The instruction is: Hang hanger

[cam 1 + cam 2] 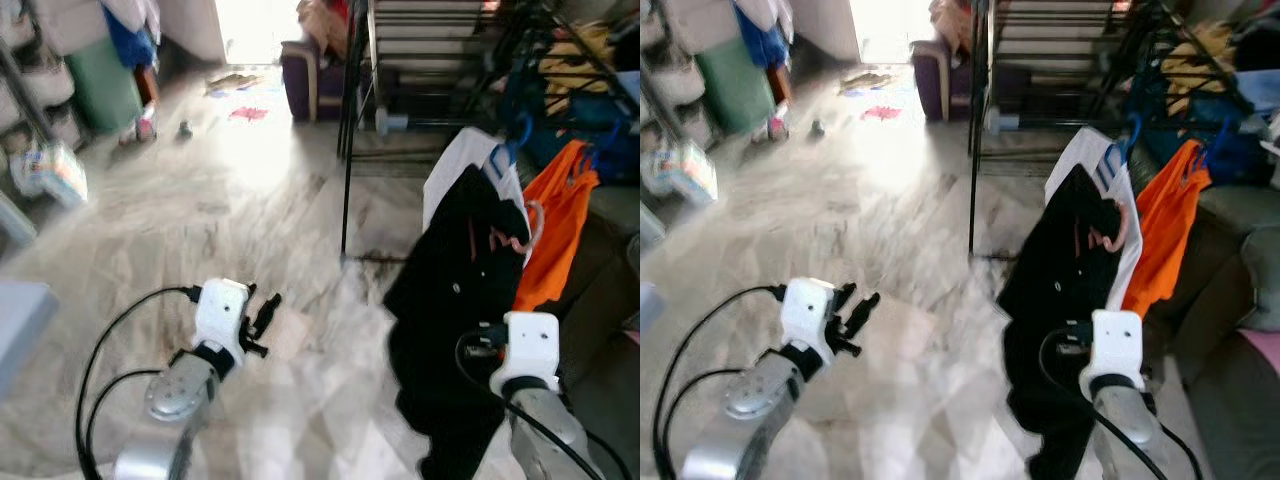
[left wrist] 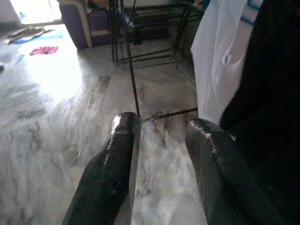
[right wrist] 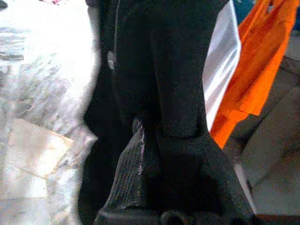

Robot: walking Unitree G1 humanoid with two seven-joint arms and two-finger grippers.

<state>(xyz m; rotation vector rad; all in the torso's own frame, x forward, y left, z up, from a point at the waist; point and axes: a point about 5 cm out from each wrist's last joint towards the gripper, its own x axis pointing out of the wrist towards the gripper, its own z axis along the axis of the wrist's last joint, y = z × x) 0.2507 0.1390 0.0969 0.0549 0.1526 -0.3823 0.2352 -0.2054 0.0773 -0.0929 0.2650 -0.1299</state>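
Jacket right of rack pole; shirt beside it; sofa behind.

Pale marble floor with grey veining across most of the frame — glare from a bright doorway at upper centre. Dark purple armchair beside it. Black metal rack at upper right. Green bin at upper left, scattered clutter nearby — grey sofa at right edge.
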